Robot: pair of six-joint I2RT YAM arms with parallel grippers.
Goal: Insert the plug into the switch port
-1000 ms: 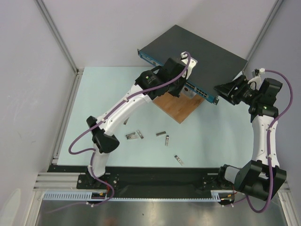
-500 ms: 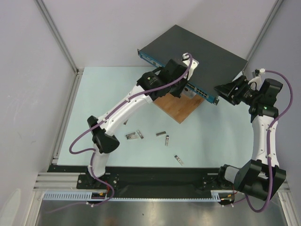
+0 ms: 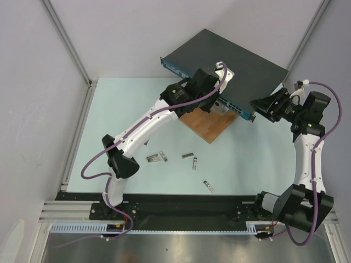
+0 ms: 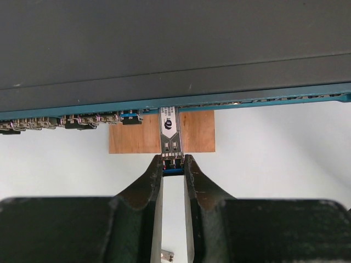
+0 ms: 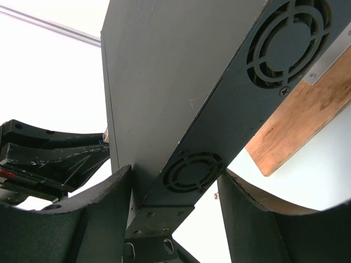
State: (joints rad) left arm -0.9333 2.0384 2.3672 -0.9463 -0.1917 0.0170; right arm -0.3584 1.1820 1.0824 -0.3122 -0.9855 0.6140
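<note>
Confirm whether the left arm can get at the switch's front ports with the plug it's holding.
Probably yes. The left pincer grips the plug by its rear, and the plug's tip meets the switch at its blue front strip with nothing between. The wooden board lies underneath, clear.

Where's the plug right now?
Centre of the left wrist view: the plug sits between the left fingers, tip at the switch's blue strip, over the wooden board.
</note>
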